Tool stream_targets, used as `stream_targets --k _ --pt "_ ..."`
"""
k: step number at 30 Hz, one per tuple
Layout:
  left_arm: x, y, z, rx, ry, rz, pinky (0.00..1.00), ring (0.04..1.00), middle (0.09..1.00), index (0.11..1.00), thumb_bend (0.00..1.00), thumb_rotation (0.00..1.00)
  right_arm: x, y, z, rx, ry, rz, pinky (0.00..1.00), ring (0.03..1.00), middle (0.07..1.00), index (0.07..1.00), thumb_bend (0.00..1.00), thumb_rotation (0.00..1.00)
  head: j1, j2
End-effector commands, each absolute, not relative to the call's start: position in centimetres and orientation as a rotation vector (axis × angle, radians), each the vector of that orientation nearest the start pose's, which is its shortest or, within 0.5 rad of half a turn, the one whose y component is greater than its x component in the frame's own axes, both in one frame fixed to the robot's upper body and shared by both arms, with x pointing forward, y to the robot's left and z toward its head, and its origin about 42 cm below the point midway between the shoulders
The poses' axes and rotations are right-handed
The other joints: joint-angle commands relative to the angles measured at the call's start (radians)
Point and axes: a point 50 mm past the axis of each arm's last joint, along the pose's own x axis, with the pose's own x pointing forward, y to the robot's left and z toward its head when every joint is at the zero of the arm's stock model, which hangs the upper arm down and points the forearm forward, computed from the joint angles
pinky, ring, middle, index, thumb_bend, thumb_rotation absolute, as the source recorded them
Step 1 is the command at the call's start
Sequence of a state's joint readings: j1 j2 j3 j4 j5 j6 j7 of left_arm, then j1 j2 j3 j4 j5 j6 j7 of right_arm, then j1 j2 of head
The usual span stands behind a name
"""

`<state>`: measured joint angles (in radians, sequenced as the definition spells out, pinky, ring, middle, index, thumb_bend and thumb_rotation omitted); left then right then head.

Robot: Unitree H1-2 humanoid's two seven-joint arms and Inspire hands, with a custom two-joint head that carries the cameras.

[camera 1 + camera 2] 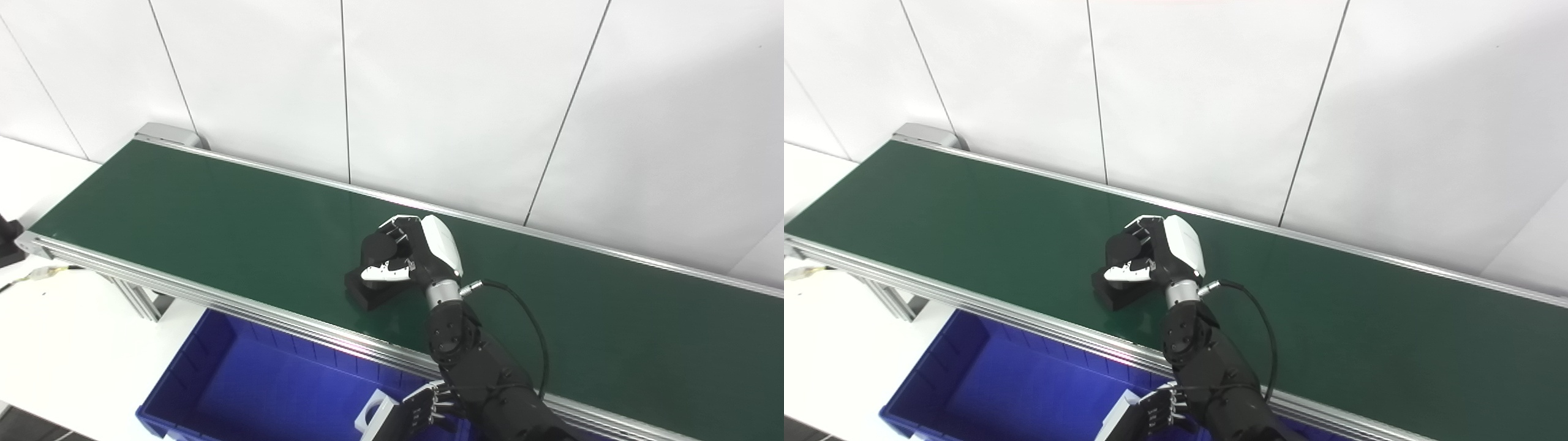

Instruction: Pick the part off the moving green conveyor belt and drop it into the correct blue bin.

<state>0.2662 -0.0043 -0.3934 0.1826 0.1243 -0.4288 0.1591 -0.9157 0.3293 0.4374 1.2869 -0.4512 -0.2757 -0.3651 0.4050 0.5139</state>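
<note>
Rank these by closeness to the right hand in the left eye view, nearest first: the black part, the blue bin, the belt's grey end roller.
From the right hand:
1. Black part, under the fingers, on the belt.
2. Blue bin, below the belt's near rail, to the left.
3. Grey end roller, far left end of the belt.

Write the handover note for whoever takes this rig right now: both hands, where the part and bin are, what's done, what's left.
Right hand: over the green belt, fingers curled around the black part, which sits on the belt near its front rail. It looks gripped, not lifted.
Left hand: low at the bottom edge, below the belt's front rail, by a white piece; whether it holds it is unclear.
Blue bin: below the belt's front edge, left of the arms.
Done: reach and closing on the part.
Left: lift it off the belt, carry it over the front rail, drop it in the bin.
</note>
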Motion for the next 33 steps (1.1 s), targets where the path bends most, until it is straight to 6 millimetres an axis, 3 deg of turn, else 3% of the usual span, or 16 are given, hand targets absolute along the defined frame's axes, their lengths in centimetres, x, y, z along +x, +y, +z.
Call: stream_targets --k 1,14,20,28,33 --pt "16.2 11.6 3.3 -0.007 -0.084 -0.197 0.63 0.720 0.788 0.810 0.88 0.60 42.6 10.1 16.3 -0.571 -0.309 0.505 0.47 0.435 0.528 0.474 0.52 0.00 -0.002 0.000" --pt "16.5 12.0 3.1 -0.010 -0.076 -0.202 0.67 0.762 0.827 0.821 0.86 0.59 43.5 8.9 17.1 -0.490 -0.346 0.466 0.45 0.434 0.501 0.489 0.52 0.00 -0.012 -0.002" --pt "16.6 12.5 2.8 -0.028 -0.064 -0.204 0.69 0.761 0.809 0.820 0.86 0.57 43.8 6.6 19.5 -0.371 -0.427 0.423 0.45 0.436 0.493 0.494 0.52 0.00 -0.045 0.002" --pt "16.7 14.0 2.7 -0.034 -0.057 -0.207 0.70 0.748 0.777 0.818 0.84 0.55 41.4 2.6 21.9 -0.259 -0.419 0.410 0.43 0.439 0.488 0.494 0.52 0.00 -0.096 0.010" --pt "16.6 15.0 2.8 -0.023 -0.060 -0.207 0.70 0.750 0.776 0.827 0.87 0.61 39.2 0.1 23.1 -0.238 -0.432 0.382 0.41 0.434 0.491 0.504 0.52 0.00 -0.129 0.016"
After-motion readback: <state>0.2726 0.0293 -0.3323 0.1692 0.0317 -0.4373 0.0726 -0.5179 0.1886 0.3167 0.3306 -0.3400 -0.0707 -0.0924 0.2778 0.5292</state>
